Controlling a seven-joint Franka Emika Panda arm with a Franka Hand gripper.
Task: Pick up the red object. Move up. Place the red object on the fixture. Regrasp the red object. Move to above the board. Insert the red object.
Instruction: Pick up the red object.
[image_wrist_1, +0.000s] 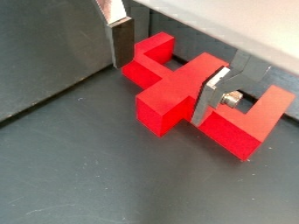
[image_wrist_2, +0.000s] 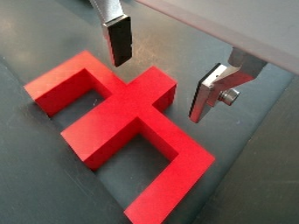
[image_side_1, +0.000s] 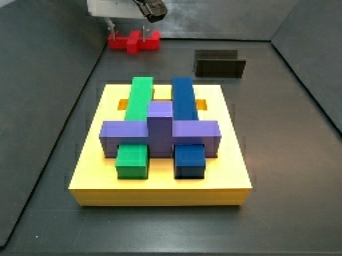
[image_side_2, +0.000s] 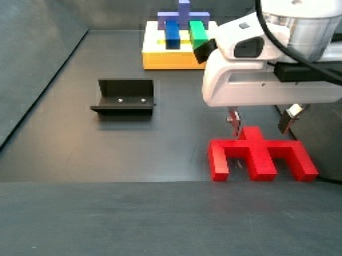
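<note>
The red object (image_wrist_2: 122, 122) looks like smooth matt plastic, evenly bright red. Just above it, near the floor's far edge in a side view, the gripper (image_wrist_2: 163, 74) has flat brushed silver metal fingers (image_wrist_2: 211, 92) with dull dark pads; its housing (image_side_2: 267, 70) is glossy white plastic. The floor (image_side_2: 120, 150) is matt dark grey. The board (image_side_1: 160, 180) is smooth matt yellow, and the fixture (image_side_2: 124, 98) is dull black.

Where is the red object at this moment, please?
The red object lies flat on the dark floor directly under the open gripper, apart from the fixture; in a side view it sits beyond the board.
</note>
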